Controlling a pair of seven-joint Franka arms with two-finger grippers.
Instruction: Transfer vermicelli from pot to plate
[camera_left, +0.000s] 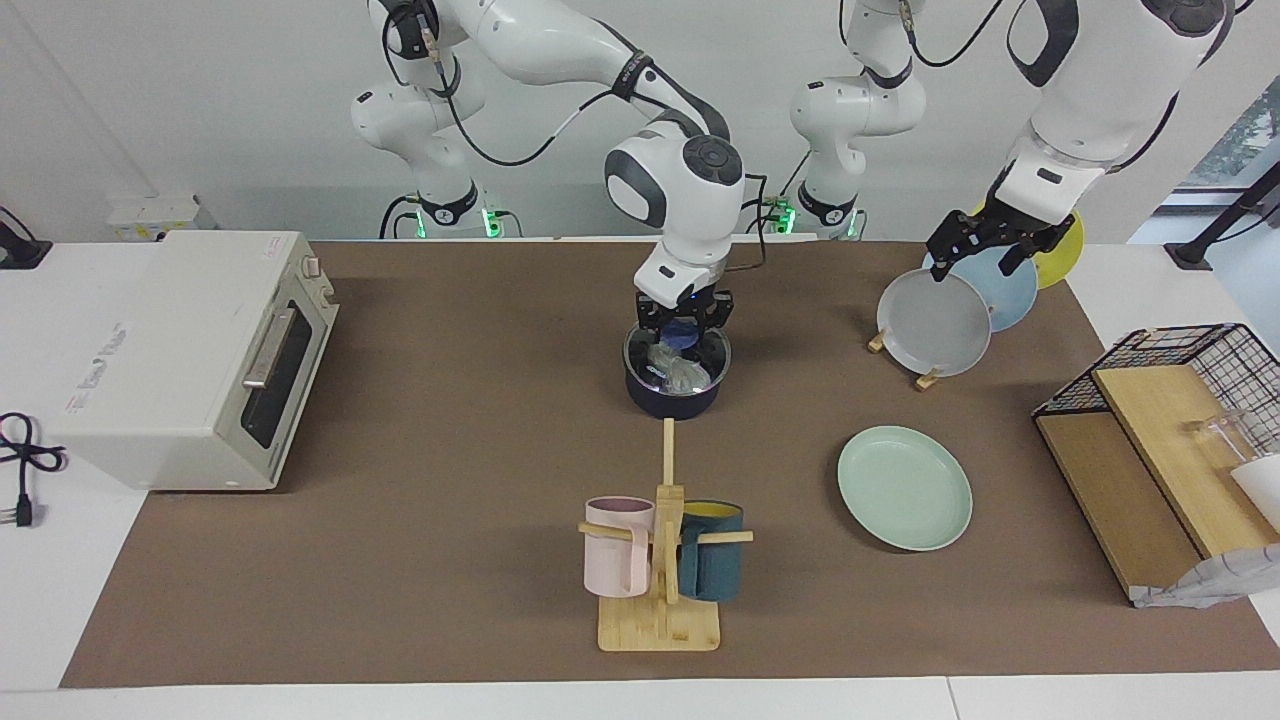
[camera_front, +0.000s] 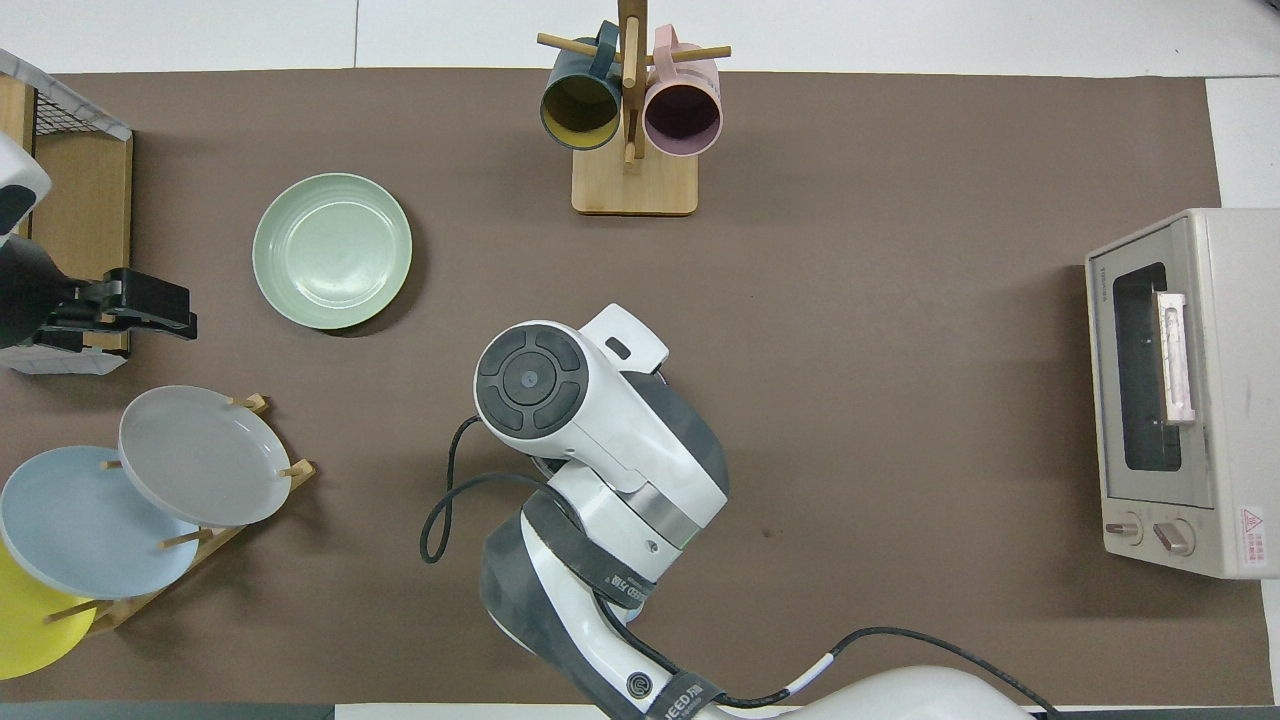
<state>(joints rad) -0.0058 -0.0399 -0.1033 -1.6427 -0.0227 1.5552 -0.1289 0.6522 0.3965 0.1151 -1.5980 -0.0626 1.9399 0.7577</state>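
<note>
My right end effector (camera_left: 683, 325) is at the pot's glass lid, above the vermicelli (camera_left: 676, 368); whether its fingers are closed on the lid I cannot tell. Pot stands mid-tabletop (camera_left: 450, 420), nearer the robots than the mug rack (camera_left: 660, 560). The overhead view hides the pot under my arm. Plate (camera_left: 905, 488) lies bare toward the left arm's end. Left end effector (camera_left: 985, 245) waits, fingers spread, over the grey plate (camera_left: 935, 322).

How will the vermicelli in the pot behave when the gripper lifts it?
The vermicelli looks thin and translucent, so it is probably light. As loose strands it may sag and trail from the right gripper over the pot.
</note>
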